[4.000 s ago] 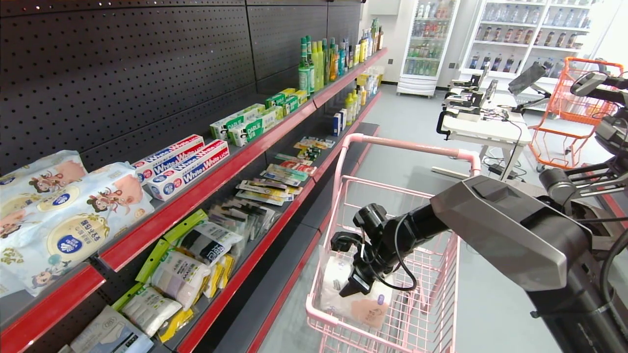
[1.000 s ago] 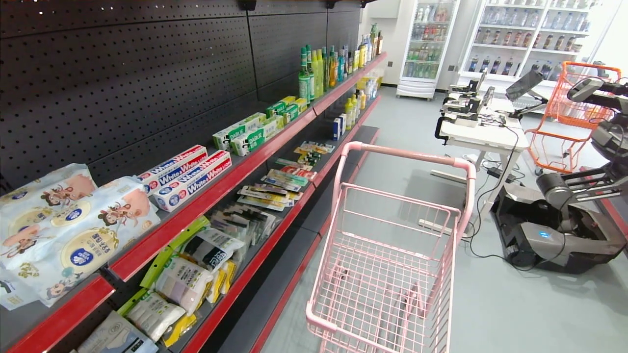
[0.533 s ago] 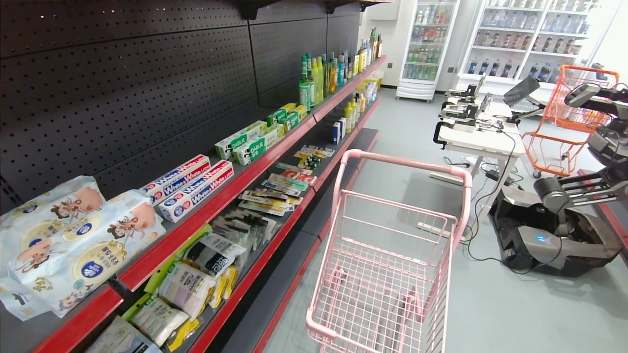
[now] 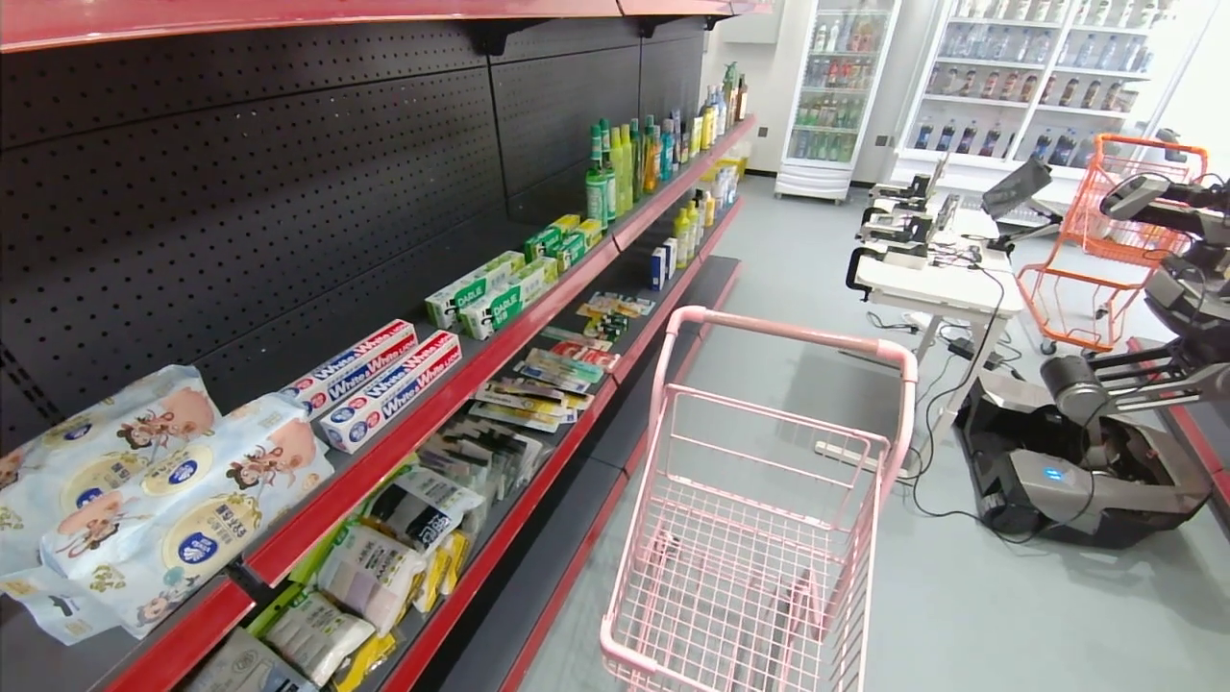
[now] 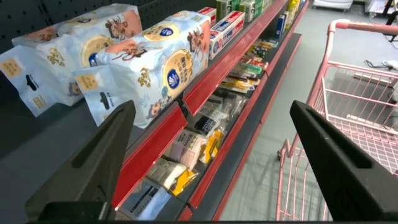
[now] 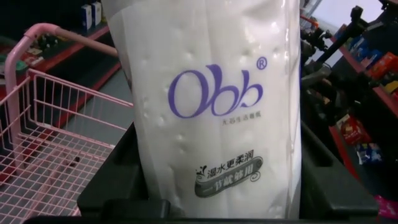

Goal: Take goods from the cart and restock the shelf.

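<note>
Right claw (image 6: pixel 217 146) is clamped on a white pack (image 6: pixel 214 74) of soft paper goods, one finger pressed to each flat side. The pack's long side stands upright, across the fingers, printed face toward the camera. Its top end is cut off, and I can't make out how far it sits into the claw. The pink cart (image 6: pixel 37 74) is behind it and off to one side.

Left claw (image 5: pixel 212 109) has its fingers wide apart with nothing between them. It's held level, pointing along the aisle, with the shelf (image 5: pixel 205 87) front edge on one side and the cart on the other. The patterned packs (image 5: pixel 155 68) lie flat at the shelf's near end, just behind that red edge.
</note>
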You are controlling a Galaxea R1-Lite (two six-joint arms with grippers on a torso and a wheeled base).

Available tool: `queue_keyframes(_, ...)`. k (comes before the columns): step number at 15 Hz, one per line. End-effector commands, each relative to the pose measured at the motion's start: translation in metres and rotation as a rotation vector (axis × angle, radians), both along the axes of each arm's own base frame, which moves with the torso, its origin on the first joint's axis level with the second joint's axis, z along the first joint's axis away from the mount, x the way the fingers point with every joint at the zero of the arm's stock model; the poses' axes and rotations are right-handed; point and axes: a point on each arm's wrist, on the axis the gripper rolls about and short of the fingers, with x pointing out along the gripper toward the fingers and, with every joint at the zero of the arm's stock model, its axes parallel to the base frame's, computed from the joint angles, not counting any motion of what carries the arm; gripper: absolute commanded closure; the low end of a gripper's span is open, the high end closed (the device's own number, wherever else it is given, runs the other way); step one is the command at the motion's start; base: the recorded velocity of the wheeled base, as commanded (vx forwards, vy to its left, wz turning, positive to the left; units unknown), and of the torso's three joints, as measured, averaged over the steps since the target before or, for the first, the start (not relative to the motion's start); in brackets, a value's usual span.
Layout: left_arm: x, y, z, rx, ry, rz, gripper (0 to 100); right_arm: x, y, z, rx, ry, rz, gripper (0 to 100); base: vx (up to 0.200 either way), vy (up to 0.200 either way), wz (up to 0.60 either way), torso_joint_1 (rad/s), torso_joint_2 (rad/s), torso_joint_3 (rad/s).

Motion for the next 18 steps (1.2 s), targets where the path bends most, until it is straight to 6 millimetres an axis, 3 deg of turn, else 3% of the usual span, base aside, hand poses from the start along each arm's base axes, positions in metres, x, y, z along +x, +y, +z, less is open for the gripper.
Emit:
queue_keyframes(1, 0.0001, 0.0000, 0.0001, 0.000, 0.001, 0.001, 0, 0.0008, -0.0001, 0.0001, 0.001, 0.003, 0.000, 100, 0.000, 0.000, 0.00, 0.100, -0.24, -0.124)
queue_keyframes(7, 0.0001, 0.0000, 0.0001, 0.000, 0.001, 0.001, 0, 0.0020, -0.0002, -0.0005, -0.034, 0.020, -0.001, 100, 0.000, 0.000, 0.00, 0.076, -0.16, -0.082)
queue_keyframes(18, 0.0001, 0.0001, 0.0001, 0.000, 0.001, 0.001, 0, 0.0055, 0.0000, -0.0054, -0.030, 0.045, 0.023, 100, 0.000, 0.000, 0.60, 0.005, 0.00, -0.001)
